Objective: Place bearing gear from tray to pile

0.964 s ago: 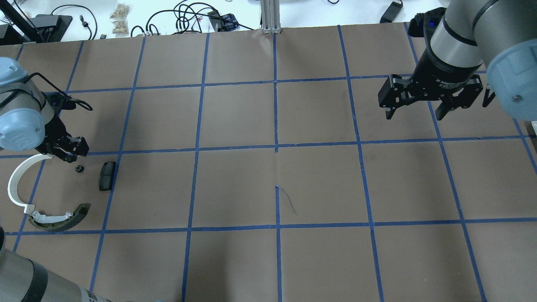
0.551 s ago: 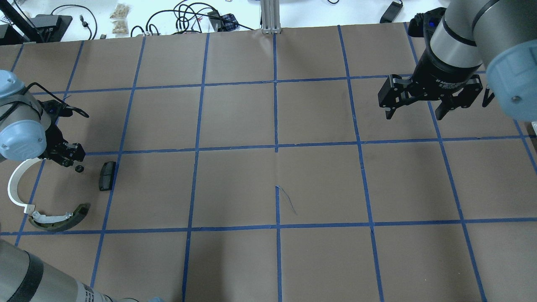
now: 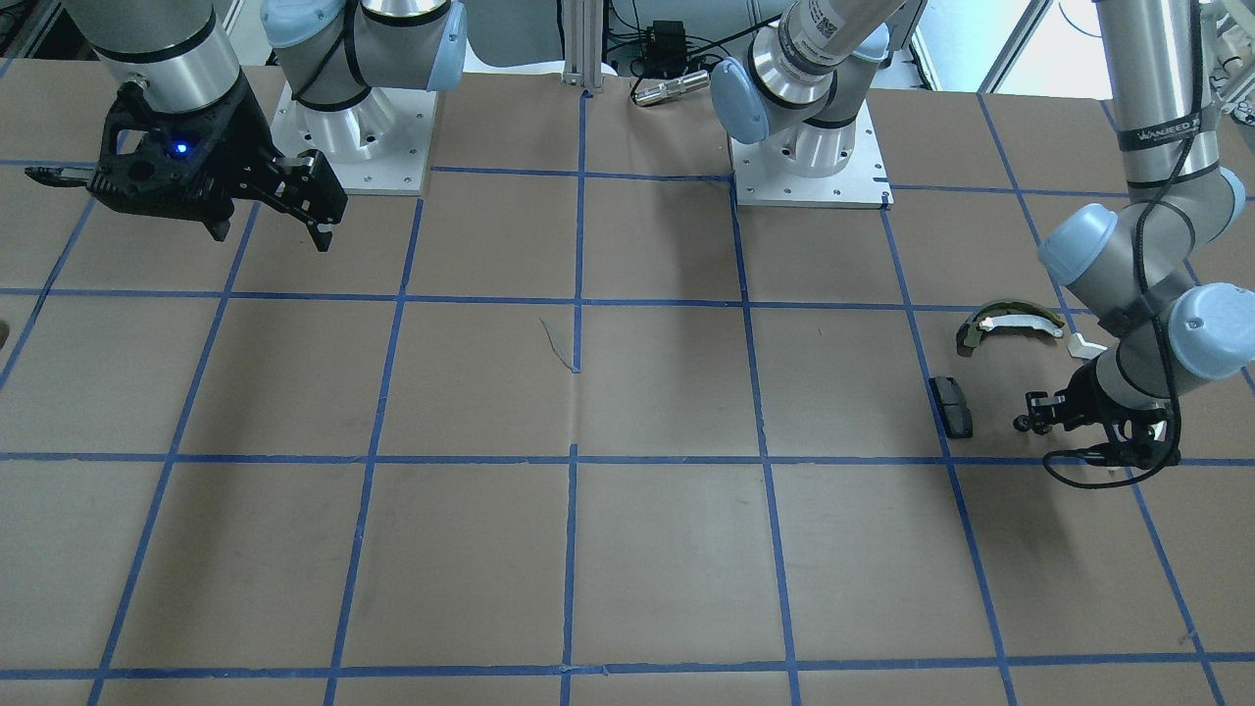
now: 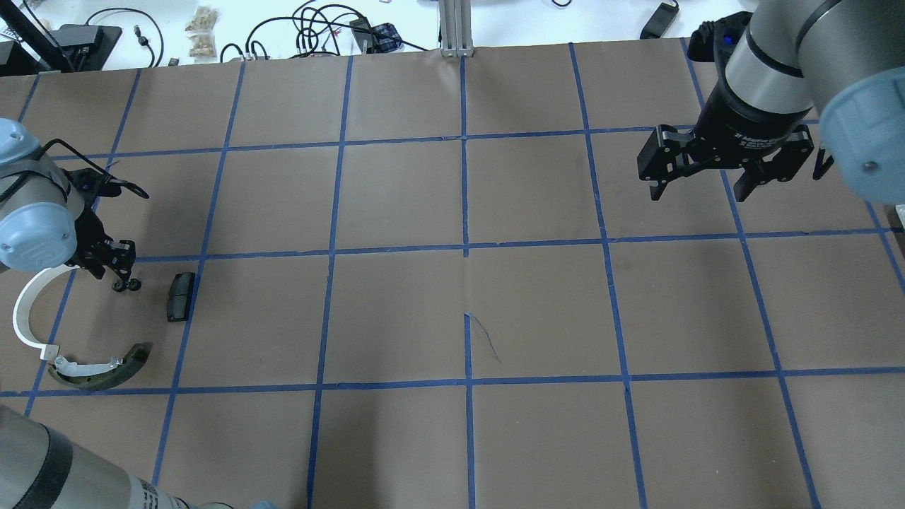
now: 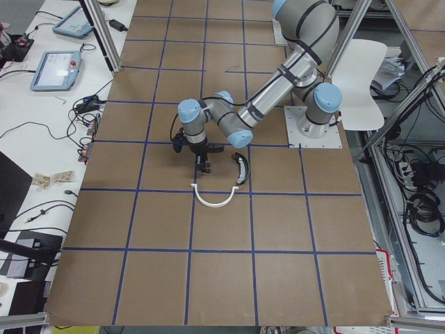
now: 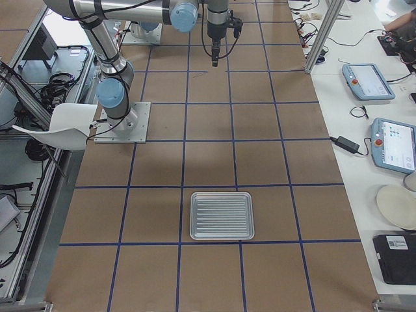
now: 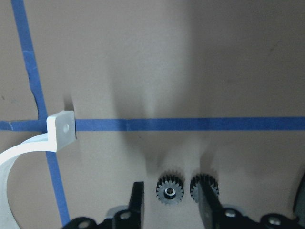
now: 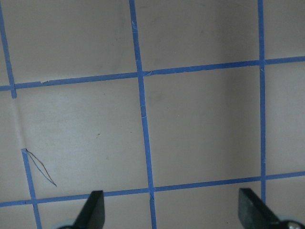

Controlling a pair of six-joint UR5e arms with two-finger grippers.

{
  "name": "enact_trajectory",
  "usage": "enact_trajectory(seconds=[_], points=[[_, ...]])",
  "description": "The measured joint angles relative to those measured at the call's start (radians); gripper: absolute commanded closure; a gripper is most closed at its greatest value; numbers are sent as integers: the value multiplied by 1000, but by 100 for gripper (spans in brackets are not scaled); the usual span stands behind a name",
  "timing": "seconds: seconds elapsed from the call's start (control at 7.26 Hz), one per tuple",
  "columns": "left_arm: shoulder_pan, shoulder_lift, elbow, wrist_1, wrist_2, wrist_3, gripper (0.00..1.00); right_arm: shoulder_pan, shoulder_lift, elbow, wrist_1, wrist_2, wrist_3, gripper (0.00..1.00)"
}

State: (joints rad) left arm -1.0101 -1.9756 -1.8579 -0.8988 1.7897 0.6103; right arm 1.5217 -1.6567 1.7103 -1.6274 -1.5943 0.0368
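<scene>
The left gripper point(image 7: 171, 193) sits low over the table point(image 7: 143, 71), jaws spread with the bearing gear point(image 7: 169, 191) lying loose between them, while the right gripper point(image 4: 698, 192) hovers far off, its jaws spread wide.

From overhead, at 9 o'clock on the desk point(image 4: 396, 311), bearing gear point(image 7: 170, 190) between the fingers of the left gripper point(image 7: 170, 187), 2nd gear point(image 7: 199, 183) just beside it, pad point(image 4: 180, 296) at 3 o'clock, arc point(image 4: 17, 311) at 9 o'clock, shoe point(image 4: 99, 369) at 7 o'clock, tray point(image 6: 221, 215) well apart toward 3 o'clock
</scene>
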Motion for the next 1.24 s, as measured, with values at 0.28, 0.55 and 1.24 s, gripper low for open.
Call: enact_trajectory(seconds=[0.28, 0.55, 1.24], points=[[-30, 61, 23, -93, -4, -21, 6, 0, 1, 2, 0, 0, 0, 0], [-136, 159, 135, -364, -24, -172, 6, 0, 1, 4, 0, 1, 0, 0], [-528, 319, 404, -699, -172, -591, 0, 0, 2, 4, 1, 2, 0, 0]])
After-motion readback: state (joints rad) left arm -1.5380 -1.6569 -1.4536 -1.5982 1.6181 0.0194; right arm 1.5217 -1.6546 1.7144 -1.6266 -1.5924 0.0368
